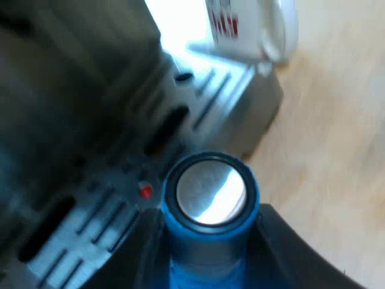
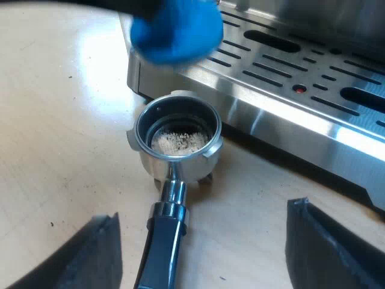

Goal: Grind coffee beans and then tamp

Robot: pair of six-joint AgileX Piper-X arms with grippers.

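Near the drip tray point(image 1: 90, 223), left gripper point(image 1: 210, 253) clasps blue tamper point(image 1: 210, 195).

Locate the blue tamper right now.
The blue tamper is clamped in the left claw, over the edge of the espresso machine's drip tray; the right wrist view shows it above and just beyond the metal holder on the table.

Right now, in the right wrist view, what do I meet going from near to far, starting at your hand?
Right hand → dark handle → metal holder with grounds in it → espresso machine. The blue tamper overlaps the machine's edge, so it is left out.
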